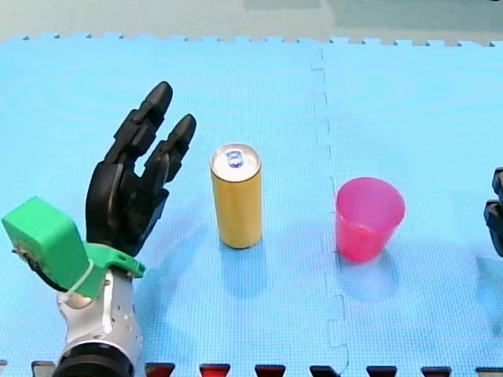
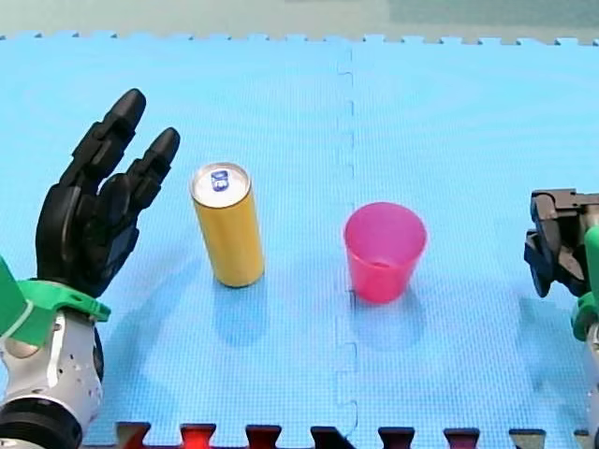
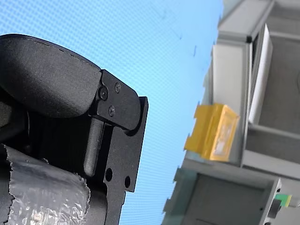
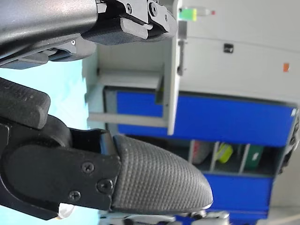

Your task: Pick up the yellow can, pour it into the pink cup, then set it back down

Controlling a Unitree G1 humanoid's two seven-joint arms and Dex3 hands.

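Grip belongs at mid-body — the yellow can (image 1: 236,200), upright on the surface (image 1: 409,118) left of the pink cup (image 1: 368,220), looks slick, thin-walled and easily dented. Left hand (image 1: 130,192), open and empty, hovers just beside it; whether the right hand (image 2: 559,241), at the right edge, is open or closed I cannot tell.

At the right edge of the mat (image 2: 449,112) we see the right hand (image 2: 559,238) only partly, cut off by the frame.

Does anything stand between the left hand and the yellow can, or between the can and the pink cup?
Nothing visible. Only bare mat lies between the left hand and the upright yellow can, and between the can and the pink cup. The right hand is farther right, beyond the cup.
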